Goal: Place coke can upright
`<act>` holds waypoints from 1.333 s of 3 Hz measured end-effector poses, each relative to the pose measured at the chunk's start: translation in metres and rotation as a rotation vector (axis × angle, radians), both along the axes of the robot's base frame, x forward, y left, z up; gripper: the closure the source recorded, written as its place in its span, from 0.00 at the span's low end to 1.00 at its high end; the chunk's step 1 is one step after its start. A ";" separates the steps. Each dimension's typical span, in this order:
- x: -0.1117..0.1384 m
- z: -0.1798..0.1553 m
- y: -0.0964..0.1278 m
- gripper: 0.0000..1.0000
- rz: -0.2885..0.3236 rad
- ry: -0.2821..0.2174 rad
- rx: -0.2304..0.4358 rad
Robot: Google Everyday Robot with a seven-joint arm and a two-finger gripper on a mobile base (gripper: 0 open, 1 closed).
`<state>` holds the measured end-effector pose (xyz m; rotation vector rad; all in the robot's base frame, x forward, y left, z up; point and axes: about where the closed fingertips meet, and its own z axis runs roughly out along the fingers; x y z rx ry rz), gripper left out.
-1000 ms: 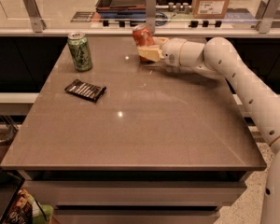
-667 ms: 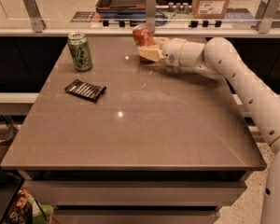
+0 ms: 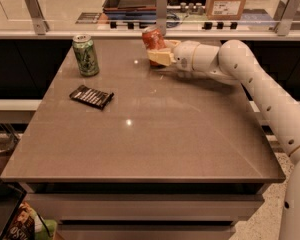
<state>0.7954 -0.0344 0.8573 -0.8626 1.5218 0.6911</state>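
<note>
The coke can (image 3: 152,37), orange-red with a silver top, stands nearly upright at the far edge of the table, leaning slightly left. My gripper (image 3: 159,52) reaches in from the right and is opening around the can's lower part; its cream fingers (image 3: 160,59) touch the can's right side. The can's base is at or just above the tabletop; I cannot tell which. The white arm (image 3: 240,64) stretches back to the right edge of the view.
A green can (image 3: 85,55) stands upright at the table's far left. A flat black wrapped bar (image 3: 91,96) lies in front of it. The brown table (image 3: 150,144) ends at a counter with a glass rail (image 3: 162,6) behind it.
The coke can is still nearly upright in the gripper. The arm has hardly moved. The green can and black bar have not moved.
</note>
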 end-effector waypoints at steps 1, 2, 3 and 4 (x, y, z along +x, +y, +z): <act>0.000 -0.001 0.004 0.37 0.005 0.001 0.001; 0.000 -0.001 0.007 0.14 0.010 0.002 0.001; -0.001 -0.002 0.010 0.00 0.014 0.003 0.002; -0.001 -0.002 0.011 0.00 0.014 0.003 0.002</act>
